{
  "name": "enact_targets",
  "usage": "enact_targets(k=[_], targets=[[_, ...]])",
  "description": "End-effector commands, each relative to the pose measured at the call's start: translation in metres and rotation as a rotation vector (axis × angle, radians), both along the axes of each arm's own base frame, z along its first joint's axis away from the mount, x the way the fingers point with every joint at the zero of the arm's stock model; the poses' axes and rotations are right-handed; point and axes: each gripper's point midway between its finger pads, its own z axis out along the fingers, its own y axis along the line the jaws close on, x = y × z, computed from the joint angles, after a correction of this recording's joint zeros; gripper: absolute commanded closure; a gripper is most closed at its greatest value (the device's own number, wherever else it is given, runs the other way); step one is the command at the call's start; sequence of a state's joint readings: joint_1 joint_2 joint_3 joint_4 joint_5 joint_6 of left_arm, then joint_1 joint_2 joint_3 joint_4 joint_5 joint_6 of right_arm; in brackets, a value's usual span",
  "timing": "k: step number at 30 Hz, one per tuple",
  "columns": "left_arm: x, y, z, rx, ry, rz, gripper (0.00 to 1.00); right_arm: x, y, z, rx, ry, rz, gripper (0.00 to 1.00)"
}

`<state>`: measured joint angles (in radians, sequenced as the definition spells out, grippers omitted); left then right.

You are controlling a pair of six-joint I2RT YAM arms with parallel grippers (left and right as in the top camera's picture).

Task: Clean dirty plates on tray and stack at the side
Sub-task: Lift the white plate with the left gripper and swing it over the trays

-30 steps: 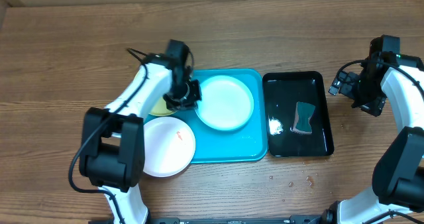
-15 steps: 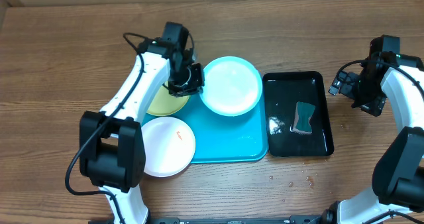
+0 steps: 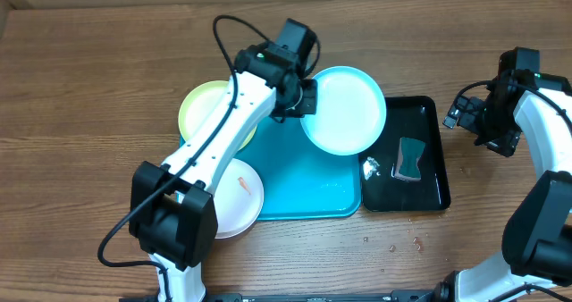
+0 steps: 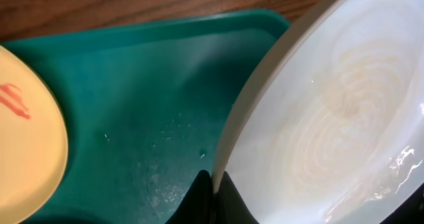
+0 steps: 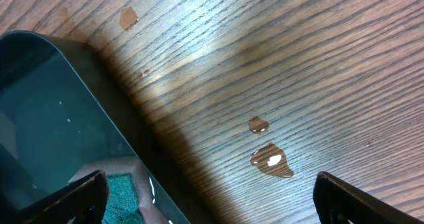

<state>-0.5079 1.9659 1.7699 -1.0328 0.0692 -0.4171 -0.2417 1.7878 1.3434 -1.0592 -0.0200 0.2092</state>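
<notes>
Light cyan plate (image 3: 344, 110) is clamped at its rim by the left gripper (image 3: 302, 98) and held over the blue tray (image 3: 313, 190)'s right edge, overlapping the black tray (image 3: 431, 181)'s corner. Right gripper (image 3: 463, 114) is parked wide open. Cleaning step is judged underway; sponge (image 3: 409, 157) pickup is likely needed next.

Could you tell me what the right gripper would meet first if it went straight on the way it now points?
Probably the bare wooden table near the water drops, just beside the black tray. The right gripper is open; depth is unclear.
</notes>
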Motion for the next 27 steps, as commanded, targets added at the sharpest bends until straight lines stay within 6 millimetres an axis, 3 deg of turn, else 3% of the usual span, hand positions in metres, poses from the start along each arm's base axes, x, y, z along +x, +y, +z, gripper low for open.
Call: enact_targets(k=[1,8,15,24,27], targets=[[0.012,-0.004,0.016,0.066,-0.095,0.020,0.96,0.005,-0.002,0.008,-0.007,-0.029,-0.006,0.00],[0.012,-0.023,0.044,0.165,-0.238,-0.005,0.96,0.005,-0.002,0.008,-0.007,-0.029,-0.006,0.00],[0.003,-0.049,0.086,0.333,-0.476,-0.015,0.96,0.005,-0.002,0.008,-0.007,-0.030,-0.006,0.00],[-0.027,-0.072,0.139,0.581,-0.804,0.020,0.96,0.006,-0.002,0.008,-0.008,-0.033,-0.006,0.00],[-0.036,-0.084,0.140,0.562,-0.819,-0.002,0.96,0.006,-0.002,0.009,-0.008,-0.034,-0.006,0.00]])
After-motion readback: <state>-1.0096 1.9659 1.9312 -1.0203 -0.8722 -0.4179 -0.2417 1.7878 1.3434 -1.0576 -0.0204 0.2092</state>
